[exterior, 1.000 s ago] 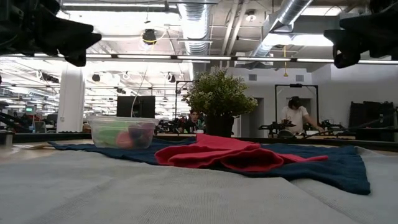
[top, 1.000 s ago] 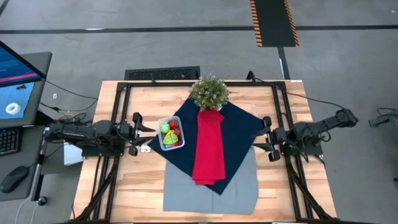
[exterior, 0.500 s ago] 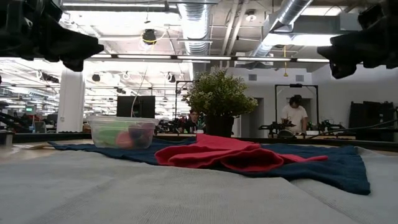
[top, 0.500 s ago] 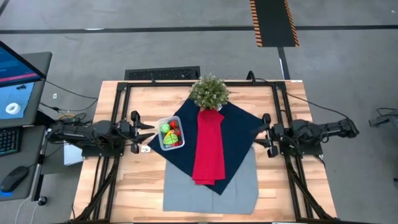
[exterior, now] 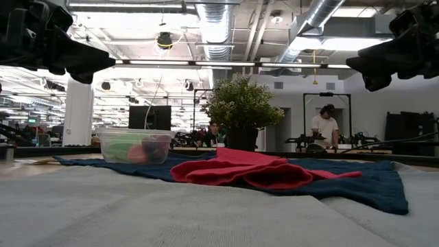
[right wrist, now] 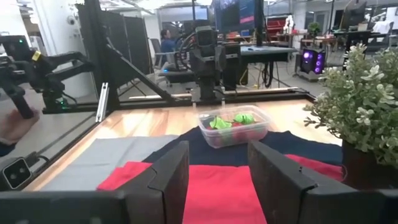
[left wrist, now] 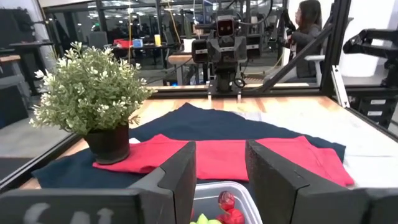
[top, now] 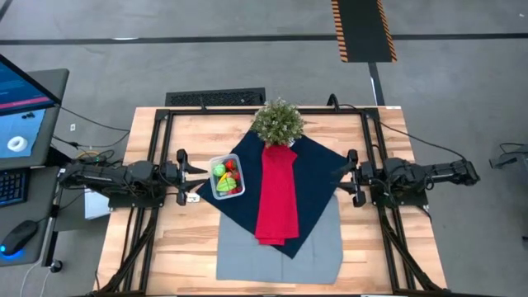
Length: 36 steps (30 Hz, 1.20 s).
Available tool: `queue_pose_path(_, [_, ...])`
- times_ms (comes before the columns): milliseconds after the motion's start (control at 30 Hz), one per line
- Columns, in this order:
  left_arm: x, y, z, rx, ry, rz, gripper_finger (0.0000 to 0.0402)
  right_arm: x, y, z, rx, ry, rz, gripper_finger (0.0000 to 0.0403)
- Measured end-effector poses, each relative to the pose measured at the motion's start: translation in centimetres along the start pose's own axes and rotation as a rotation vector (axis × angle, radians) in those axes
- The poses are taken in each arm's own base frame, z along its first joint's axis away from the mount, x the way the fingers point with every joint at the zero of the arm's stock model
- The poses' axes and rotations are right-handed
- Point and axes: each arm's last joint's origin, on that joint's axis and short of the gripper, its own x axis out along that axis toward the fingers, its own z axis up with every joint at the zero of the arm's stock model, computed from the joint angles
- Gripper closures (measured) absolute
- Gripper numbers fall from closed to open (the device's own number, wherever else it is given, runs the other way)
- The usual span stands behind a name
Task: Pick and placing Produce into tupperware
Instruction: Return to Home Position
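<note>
The tupperware (top: 225, 176) is a clear rounded box standing on the navy cloth, left of the red cloth. The produce (top: 223, 175) lies inside it: green pieces, a yellow one and red berries (left wrist: 227, 203). The box also shows in the low view (exterior: 134, 145) and in the right wrist view (right wrist: 235, 126). My left gripper (top: 198, 175) hovers open just left of the box, its fingers (left wrist: 177, 180) level and pointing at it. My right gripper (top: 340, 176) is open above the table's right side, at the navy cloth's right corner, facing the box from afar.
A bushy potted plant (top: 277, 122) stands at the navy cloth's far corner. The red cloth strip (top: 276, 198) runs from the plant toward the near edge. A grey cloth (top: 280, 247) lies under the navy one near the near edge. Bare wood (top: 165, 239) lies near left.
My right arm has swung its gripper a little toward the far edge and the table's middle, and has straightened until the fingers point level at the left edge. The box and its produce have stayed put.
</note>
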Motion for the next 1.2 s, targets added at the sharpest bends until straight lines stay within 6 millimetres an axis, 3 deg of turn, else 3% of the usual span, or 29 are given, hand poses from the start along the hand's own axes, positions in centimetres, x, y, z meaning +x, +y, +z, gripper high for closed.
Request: queue_pose_path(1200, [0.00,0.00,-0.02,-0.038,0.000,0.000,0.0274,0.00,0.00,0.00,0.000,0.000,0.000,0.0222])
